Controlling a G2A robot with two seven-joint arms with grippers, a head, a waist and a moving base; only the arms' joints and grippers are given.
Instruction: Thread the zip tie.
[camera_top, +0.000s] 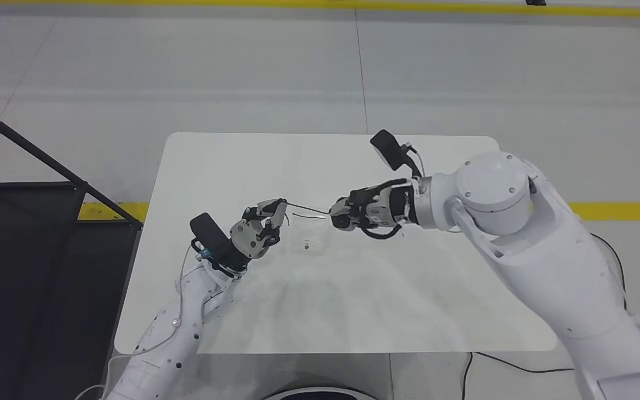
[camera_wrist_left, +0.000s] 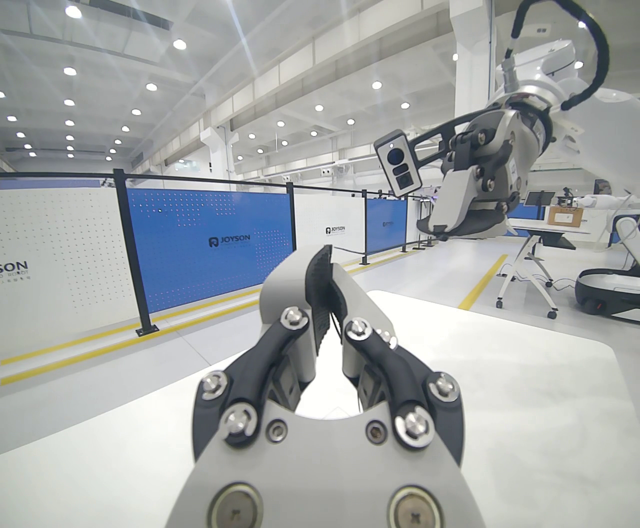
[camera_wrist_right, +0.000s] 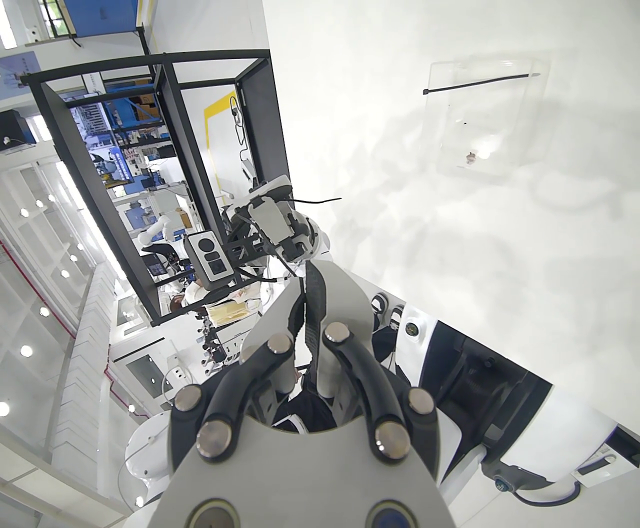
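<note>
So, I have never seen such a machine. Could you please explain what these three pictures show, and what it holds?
It is a two-armed white robot at a white table. One picture looks down from above the arms; the other two come from cameras on the wrists. The left gripper and the right gripper both look shut on one thin black plastic zip tie, held between them. On the table lies a clear flat plastic tray with a second black zip tie in it.
</note>
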